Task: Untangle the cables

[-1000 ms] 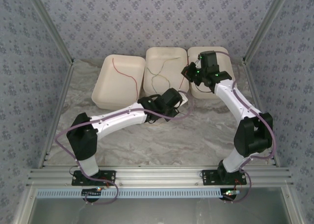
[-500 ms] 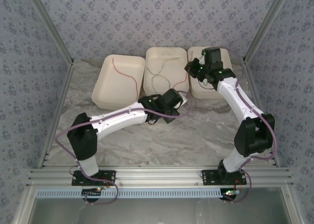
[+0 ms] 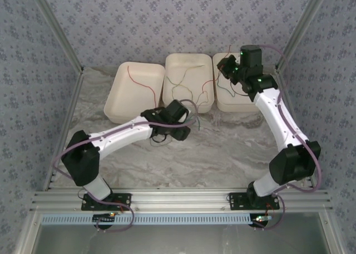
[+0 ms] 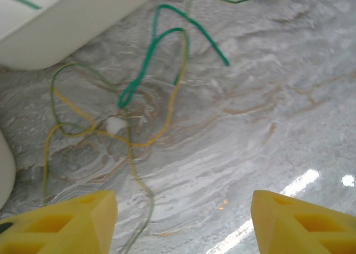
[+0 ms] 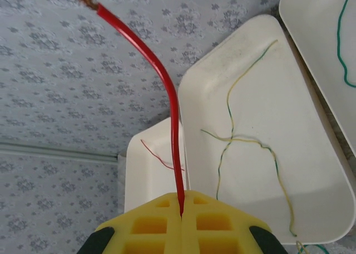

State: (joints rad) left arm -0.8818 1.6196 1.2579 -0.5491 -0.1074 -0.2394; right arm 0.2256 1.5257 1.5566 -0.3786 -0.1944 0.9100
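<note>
My right gripper (image 5: 182, 206) is shut on a red cable (image 5: 161, 81), whose bare end sticks up past the fingers. In the top view the right gripper (image 3: 227, 71) hovers over the right white tray (image 3: 233, 106), and the red cable (image 3: 208, 84) trails down toward the middle tray. My left gripper (image 4: 182, 205) is open above the marble table with nothing between its fingers. Just beyond it lie a looped green cable (image 4: 153, 48), a yellow cable (image 4: 167, 109) and an olive cable (image 4: 132, 165), crossing each other loosely.
Three white trays stand in a row at the back. The left tray (image 3: 119, 103) holds a thin red wire (image 3: 142, 81). The middle tray (image 3: 189, 59) holds yellow-green wires (image 5: 245, 137). A green wire (image 5: 340, 42) lies in the right tray. Patterned walls close in both sides.
My left gripper has opened and drawn back to the left, leaving the cables on the table. My right gripper has moved right and farther back, pulling the red cable with it.
</note>
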